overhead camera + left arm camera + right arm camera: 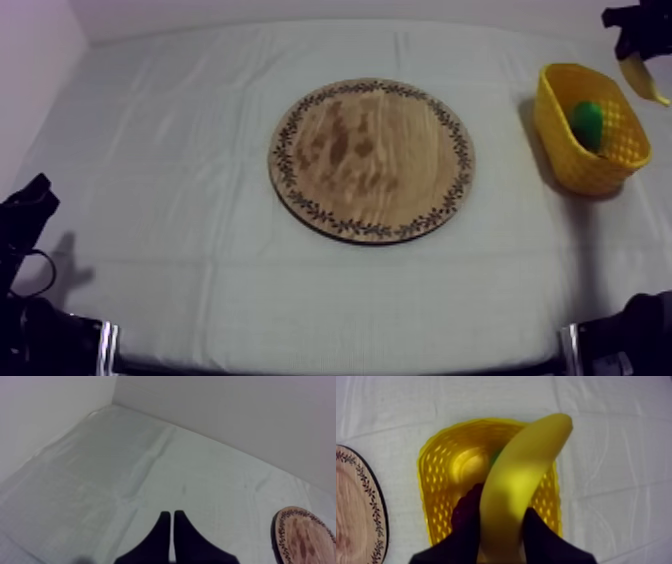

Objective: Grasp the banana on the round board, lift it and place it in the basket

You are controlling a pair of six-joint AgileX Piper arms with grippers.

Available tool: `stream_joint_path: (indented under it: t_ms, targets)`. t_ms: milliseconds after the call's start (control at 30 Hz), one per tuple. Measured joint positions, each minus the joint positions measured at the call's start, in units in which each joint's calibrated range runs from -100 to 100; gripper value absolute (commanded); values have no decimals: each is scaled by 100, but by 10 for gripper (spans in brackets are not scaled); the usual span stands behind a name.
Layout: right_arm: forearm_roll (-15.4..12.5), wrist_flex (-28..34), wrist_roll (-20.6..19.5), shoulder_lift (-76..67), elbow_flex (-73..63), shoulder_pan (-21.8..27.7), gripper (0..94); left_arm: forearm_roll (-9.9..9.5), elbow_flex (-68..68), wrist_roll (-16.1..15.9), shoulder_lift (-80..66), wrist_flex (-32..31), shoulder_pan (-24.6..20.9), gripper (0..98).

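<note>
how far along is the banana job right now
Done: the board is bare, and the banana is off it, clamped between the fingers of the right gripper. In hand: the banana hangs over the basket, above its rim and not yet inside. Left: lower it in and let go. The left gripper sits shut near its own side of the table.

banana (522, 491) hides most of green fruit (495, 456) | wooden board (356, 516) cut by edge | right pincer (630, 38) cut by edge
</note>
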Motion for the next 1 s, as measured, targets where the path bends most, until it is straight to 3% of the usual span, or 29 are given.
stream_joint_path:
  t_ms: [667, 1000]
  targets:
    - [258, -1451, -461, 1237, 1090, -197, 218, -6, 0, 0, 0, 0, 0, 1]
    - [236, -1698, -571, 1395, 1141, -267, 650, 3, 0, 0, 0, 0, 0, 1]
